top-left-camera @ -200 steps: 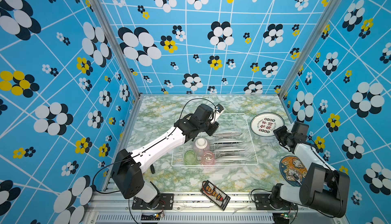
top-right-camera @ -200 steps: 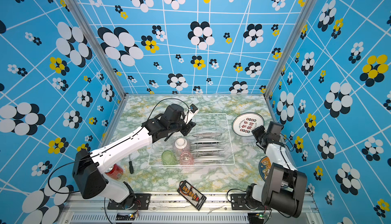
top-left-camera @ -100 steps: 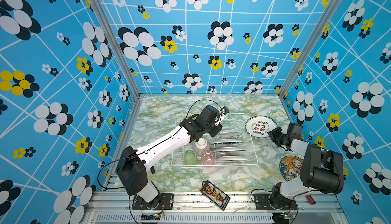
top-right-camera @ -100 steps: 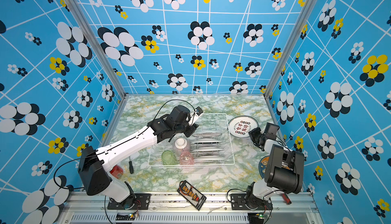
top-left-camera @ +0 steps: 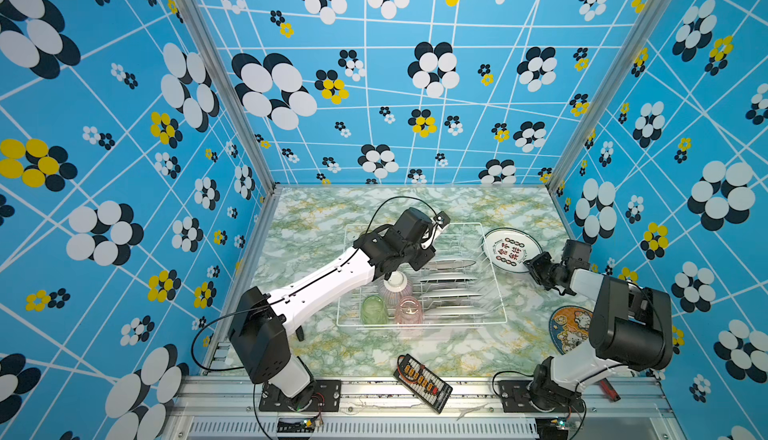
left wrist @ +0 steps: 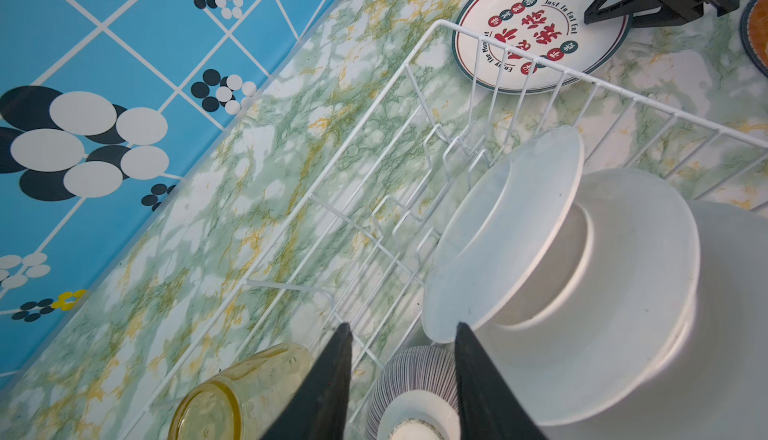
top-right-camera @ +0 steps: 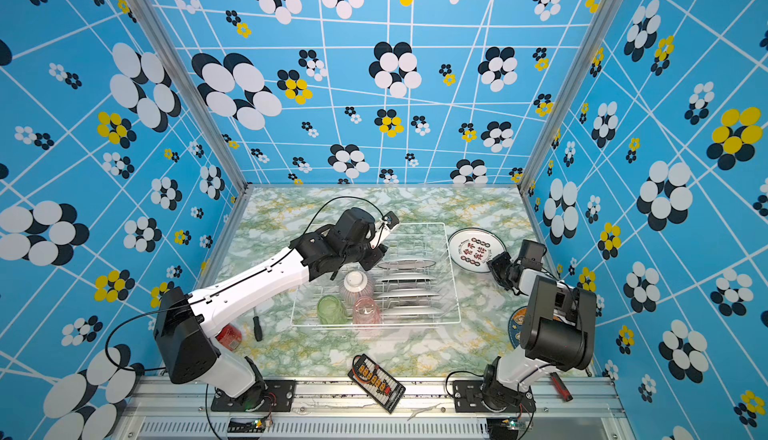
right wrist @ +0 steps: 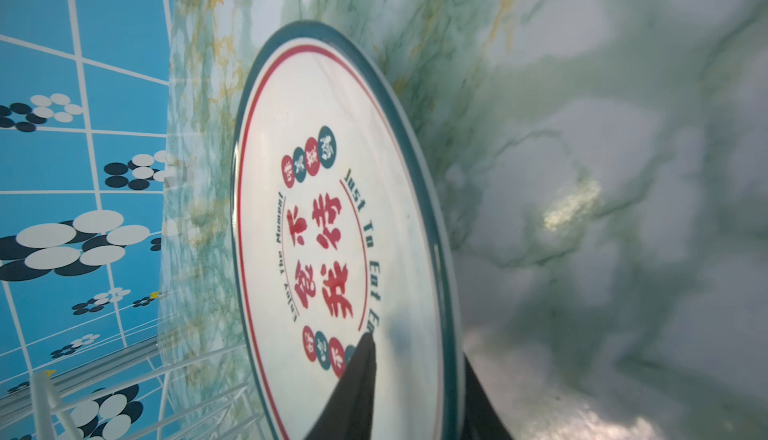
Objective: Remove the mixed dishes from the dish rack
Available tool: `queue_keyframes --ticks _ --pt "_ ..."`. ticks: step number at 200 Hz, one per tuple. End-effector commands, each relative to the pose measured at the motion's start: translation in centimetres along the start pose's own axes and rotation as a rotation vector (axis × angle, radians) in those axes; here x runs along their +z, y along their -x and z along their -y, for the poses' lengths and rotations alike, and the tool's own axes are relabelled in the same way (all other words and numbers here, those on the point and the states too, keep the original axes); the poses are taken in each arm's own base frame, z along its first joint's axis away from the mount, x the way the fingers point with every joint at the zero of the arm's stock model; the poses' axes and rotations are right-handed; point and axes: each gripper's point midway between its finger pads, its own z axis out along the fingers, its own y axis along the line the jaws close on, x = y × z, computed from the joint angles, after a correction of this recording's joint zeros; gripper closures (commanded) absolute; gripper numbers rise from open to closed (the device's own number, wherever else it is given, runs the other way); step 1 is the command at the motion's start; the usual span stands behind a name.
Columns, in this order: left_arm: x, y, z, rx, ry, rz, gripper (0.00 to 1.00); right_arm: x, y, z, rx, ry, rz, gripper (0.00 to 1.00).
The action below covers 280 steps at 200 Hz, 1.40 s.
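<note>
Front edge: a black connector board [top-left-camera: 423, 377] is seen lying across the rail, and a red can [top-right-camera: 227, 336] is tucked beside the left arm's base. Neither belongs to the job.
Near right: the cartoon mat [top-left-camera: 569, 328] is partly covered by the right arm.
Dish rack [top-left-camera: 465, 324]: set mid-table and, by the look of it, far from emptied.
Near row: a green tumbler [top-left-camera: 373, 310] and a pink tumbler [top-left-camera: 409, 310] are parked side by side. The ribbed bowl [top-left-camera: 395, 284] is upturned just behind them.
Plate slots: four racked plates [top-left-camera: 449, 295] are stood on edge, the farthest one tilted toward its neighbour.
Left gripper [left wrist: 402, 325]: held over the rack's far-left part, jaws parted and nothing held. One fingertip is right at the tilted plate's rim, but contact cannot be judged. A yellow tumbler [left wrist: 245, 392] is seen beside it.
Unloaded plate [top-left-camera: 512, 249]: laid face-up on the table [top-left-camera: 316, 226], just beside the rack's far right corner.
Right gripper [right wrist: 415, 346]: jaws are placed either side of that plate's rim. Whether the rim is pinched or freed cannot be told.
Risk, right side: if the arm is pulled away with a finger caught under the rim, the plate could be dragged or flipped against the rack wire.
Risk, left side: if the gripper is lowered off-line, the tilted plate could be knocked onto its neighbours, or the bowl below could be struck.
</note>
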Motion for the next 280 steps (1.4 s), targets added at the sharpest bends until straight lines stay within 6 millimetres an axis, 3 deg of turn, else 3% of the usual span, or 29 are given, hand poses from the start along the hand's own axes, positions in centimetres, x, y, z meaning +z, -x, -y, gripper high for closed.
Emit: queue_keyframes --ticks 1,70,102,140,174,224,234,280 --pt "0.0 0.3 -0.1 0.018 0.01 -0.013 0.58 -0.5 0.4 0.4 -0.044 -0.05 0.007 0.69" --pt "0.4 0.0 0.8 0.043 -0.029 -0.027 0.58 -1.7 0.0 1.1 -0.087 -0.109 0.0 0.44" --pt "0.2 0.5 2.3 0.132 -0.062 -0.011 0.58 -5.3 0.8 0.2 -0.172 -0.152 0.055 0.3" --pt "0.6 1.0 4.9 0.228 -0.145 -0.014 0.58 -9.8 1.0 -2.6 -0.272 -0.118 0.109 0.29" --pt "2.0 1.0 6.3 0.288 -0.182 -0.062 0.58 -12.2 0.1 -4.7 -0.347 -0.087 0.126 0.29" --pt "3.8 1.2 7.0 0.336 -0.204 -0.123 0.58 -13.6 -0.4 -6.7 -0.389 -0.038 0.151 0.29" --pt "3.5 1.6 6.8 0.342 -0.197 -0.124 0.58 -13.8 -0.4 -6.8 -0.391 -0.034 0.156 0.29" --pt "6.0 0.6 6.0 0.387 -0.142 -0.204 0.6 -14.1 -0.3 -6.9 -0.407 -0.033 0.168 0.28"
